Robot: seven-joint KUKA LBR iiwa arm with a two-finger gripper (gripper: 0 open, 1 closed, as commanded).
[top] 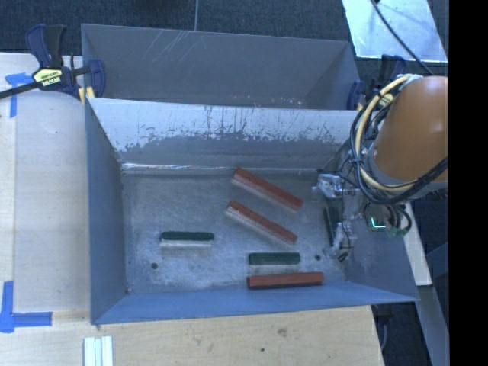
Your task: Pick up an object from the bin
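My gripper (pixel 338 239) hangs low at the right end of the bin, close to the right wall, with a dark green bar at its fingers. Just to its left a short dark green bar (pixel 273 258) lies flat on the bin floor. In front of that bar, a reddish-brown bar (pixel 284 280) rests along the front wall. A second reddish-brown bar (pixel 261 222) lies tilted in the middle of the bin, up and to the left of the gripper. The gripper touches none of the other bars.
Another reddish-brown bar (pixel 267 189) lies tilted nearer the back wall. Another dark green bar (pixel 187 237) sits alone on the left half of the floor. The arm's orange cover and cables hang over the bin's right rim.
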